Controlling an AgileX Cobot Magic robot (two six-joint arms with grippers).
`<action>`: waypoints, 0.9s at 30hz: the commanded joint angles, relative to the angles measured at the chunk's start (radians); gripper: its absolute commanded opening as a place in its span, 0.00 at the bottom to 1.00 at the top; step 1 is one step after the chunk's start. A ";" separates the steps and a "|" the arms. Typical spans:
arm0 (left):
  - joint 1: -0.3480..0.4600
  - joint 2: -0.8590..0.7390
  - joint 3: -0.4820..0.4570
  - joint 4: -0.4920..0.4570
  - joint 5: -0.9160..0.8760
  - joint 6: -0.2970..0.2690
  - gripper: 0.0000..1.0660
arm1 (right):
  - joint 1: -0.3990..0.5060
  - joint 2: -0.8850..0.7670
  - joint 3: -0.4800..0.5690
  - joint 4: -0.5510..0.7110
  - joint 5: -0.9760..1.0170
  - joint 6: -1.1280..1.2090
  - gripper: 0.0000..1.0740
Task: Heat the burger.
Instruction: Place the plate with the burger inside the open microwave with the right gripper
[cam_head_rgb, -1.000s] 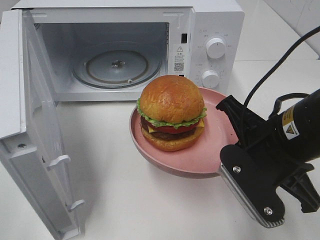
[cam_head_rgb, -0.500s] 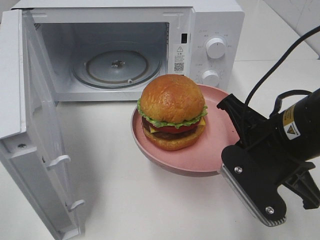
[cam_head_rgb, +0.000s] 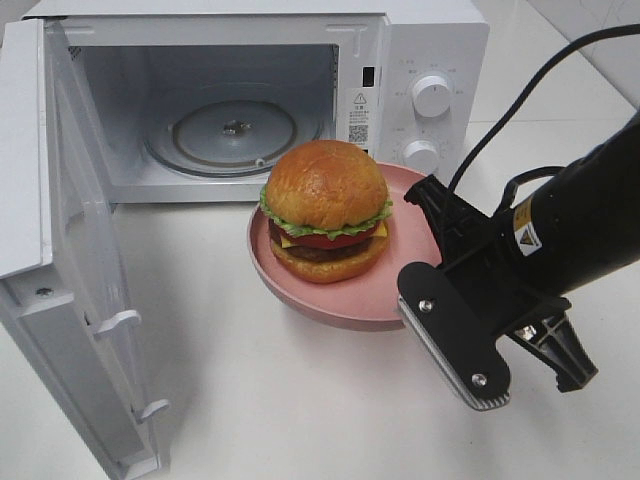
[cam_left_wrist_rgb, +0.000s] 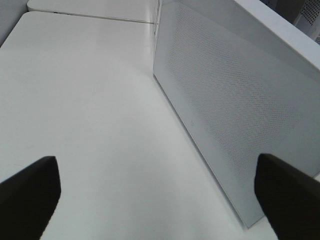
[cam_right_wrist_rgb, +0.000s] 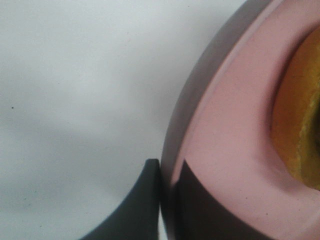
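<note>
The burger (cam_head_rgb: 325, 210) sits on a round pink plate (cam_head_rgb: 300, 292) in front of the open microwave (cam_head_rgb: 430, 50); its bun edge shows in the right wrist view (cam_right_wrist_rgb: 300, 125). My right gripper (cam_head_rgb: 415, 255) is shut on the plate's right rim (cam_right_wrist_rgb: 200, 150), with one finger above and one below it. The plate seems slightly raised over the white table. My left gripper (cam_left_wrist_rgb: 157, 200) is open, out of the high view, with nothing between its fingers. It faces the outer side of the microwave door (cam_left_wrist_rgb: 235, 115).
The microwave door (cam_head_rgb: 60, 250) stands wide open at the left. A glass turntable (cam_head_rgb: 235, 130) lies inside the cavity. Two knobs (cam_head_rgb: 431, 95) are on the right panel. The right arm's black cable (cam_head_rgb: 540, 90) arcs over the table.
The right arm has moved left and toward the microwave, carrying the plate and burger with it. The left gripper shows no change.
</note>
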 joint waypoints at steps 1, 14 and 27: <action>0.000 -0.014 0.003 -0.003 -0.009 0.002 0.92 | 0.011 0.009 -0.029 -0.008 -0.071 0.016 0.00; 0.000 -0.014 0.003 -0.003 -0.009 0.002 0.92 | 0.062 0.133 -0.147 -0.032 -0.075 0.085 0.00; 0.000 -0.014 0.003 -0.003 -0.009 0.002 0.92 | 0.080 0.221 -0.259 -0.037 -0.069 0.133 0.00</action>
